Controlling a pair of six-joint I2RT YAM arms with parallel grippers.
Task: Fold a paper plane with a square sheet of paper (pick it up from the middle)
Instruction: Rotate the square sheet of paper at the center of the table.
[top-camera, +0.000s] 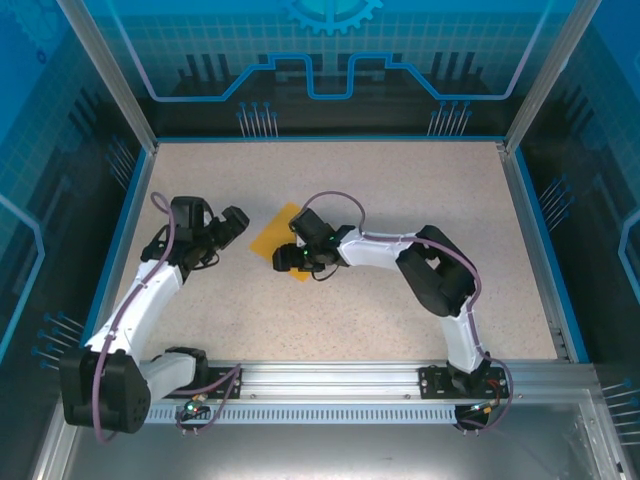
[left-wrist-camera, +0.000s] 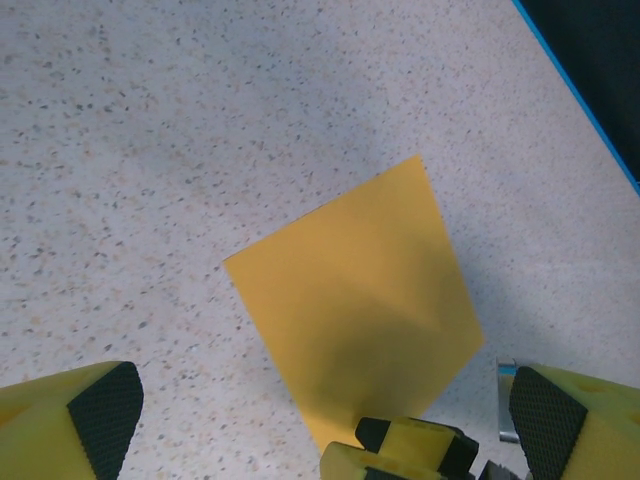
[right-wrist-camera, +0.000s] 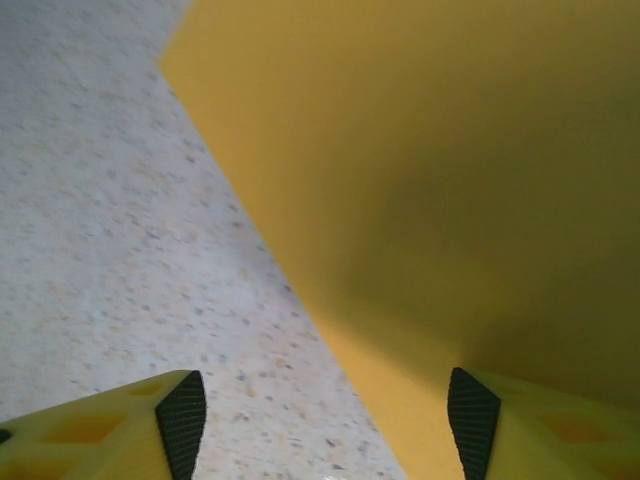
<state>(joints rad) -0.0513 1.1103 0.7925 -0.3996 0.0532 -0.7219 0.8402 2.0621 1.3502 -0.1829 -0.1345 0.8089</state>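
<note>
The square sheet of paper (top-camera: 272, 236) lies flat on the speckled table, orange-yellow and four-sided (left-wrist-camera: 350, 290). The paper plane is out of view. My right gripper (top-camera: 291, 263) hangs low over the sheet's near edge, open. In the right wrist view (right-wrist-camera: 325, 425) one pad (right-wrist-camera: 470, 418) is over the paper (right-wrist-camera: 450, 170) and the other pad (right-wrist-camera: 182, 420) over bare table, with the sheet's edge running between them. My left gripper (top-camera: 236, 222) stands open just left of the sheet, and the left wrist view (left-wrist-camera: 325, 425) has the paper ahead of it and the right gripper's yellow fingers (left-wrist-camera: 410, 452) at the sheet's corner.
The table (top-camera: 400, 180) is walled by a blue rim (top-camera: 528, 240) and transparent panels on three sides. An aluminium rail (top-camera: 330, 378) carrying both arm bases runs along the near edge. Open tabletop lies behind and to the right of the sheet.
</note>
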